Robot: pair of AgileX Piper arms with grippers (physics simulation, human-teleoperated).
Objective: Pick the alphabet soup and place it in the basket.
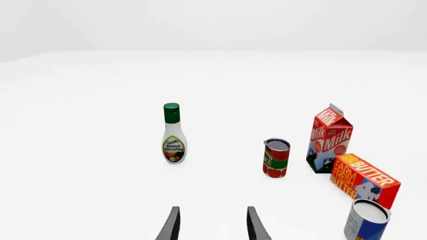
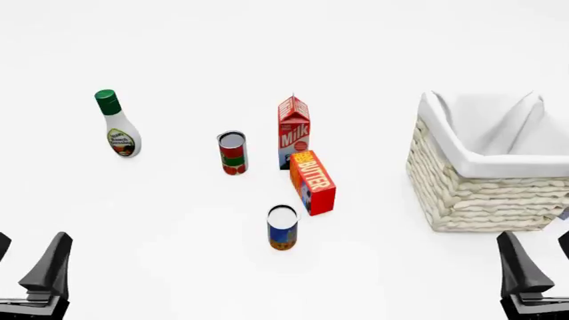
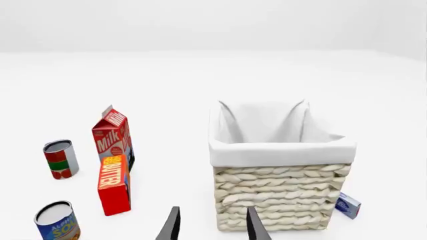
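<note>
The alphabet soup [image 2: 282, 228] is a small can with a silver top and a blue-over-orange label, standing upright at the table's front middle; it also shows in the left wrist view [image 1: 366, 220] and the right wrist view [image 3: 57, 221]. The basket [image 2: 462, 200], cream wicker with a white cloth lining, stands at the right, seen close in the right wrist view [image 3: 280, 192]. My left gripper [image 2: 25, 263] is open at the front left, well short of the can. My right gripper [image 2: 542, 263] is open in front of the basket. Neither holds anything.
Behind the soup lie a butter box [image 2: 313, 182], a milk carton [image 2: 294, 132] and a red-and-green can [image 2: 233, 153]. A ranch dressing bottle [image 2: 117, 127] stands at the far left. A small blue-and-white box [image 3: 347, 206] lies beside the basket's right side.
</note>
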